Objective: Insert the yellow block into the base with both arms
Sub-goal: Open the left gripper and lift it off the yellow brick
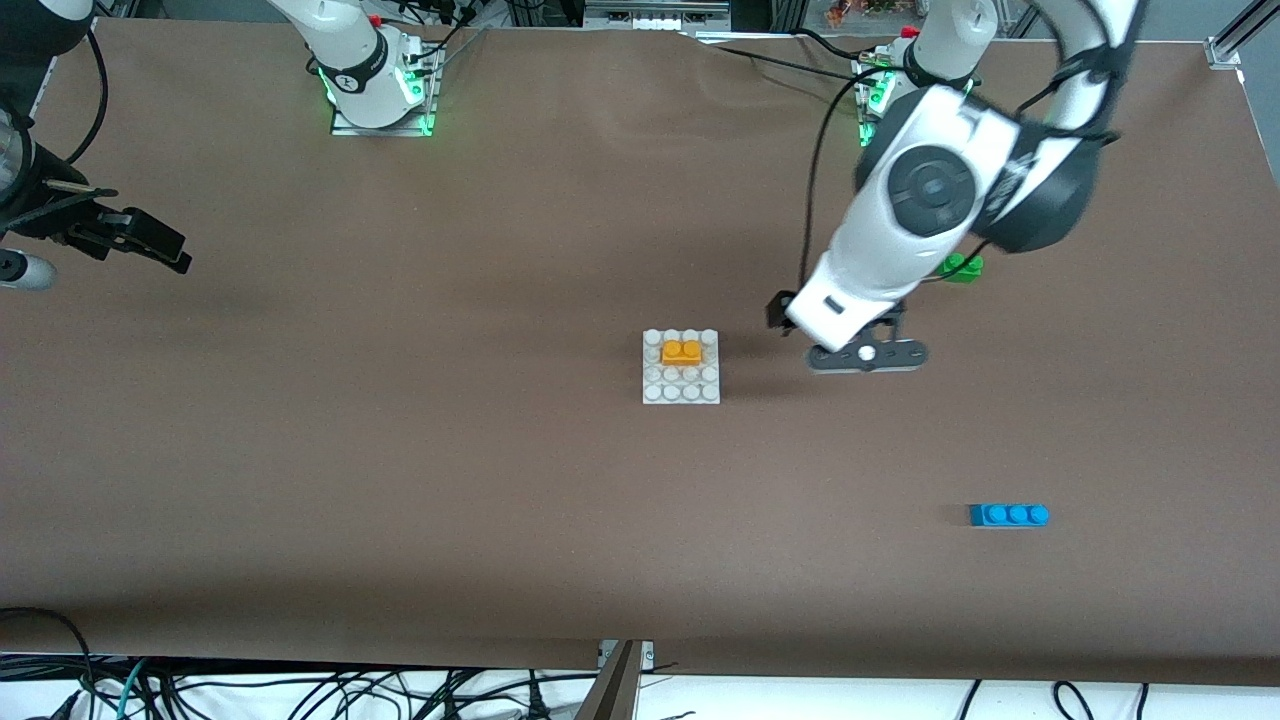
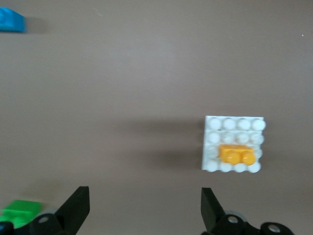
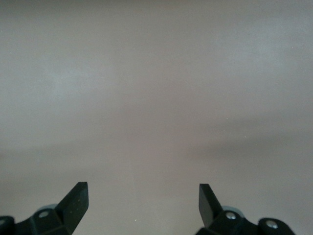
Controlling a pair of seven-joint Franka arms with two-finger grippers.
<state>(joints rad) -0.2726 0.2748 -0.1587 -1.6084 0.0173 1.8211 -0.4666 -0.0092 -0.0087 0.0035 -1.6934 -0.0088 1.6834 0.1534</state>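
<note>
Two grippers hang with fingers spread wide and nothing in them. The yellow block [image 1: 681,351] sits pressed on the base [image 1: 681,391] at the frame's centre. The left gripper [image 2: 145,208] hovers over bare table between base and green brick [image 1: 962,267]; the right gripper [image 3: 143,203] waits at the middle-left edge.

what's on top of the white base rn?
The yellow block sits on the base, covering two studs in its second row from the robots. The other studs are bare. Whether it's fully pressed down can't be seen.
</note>
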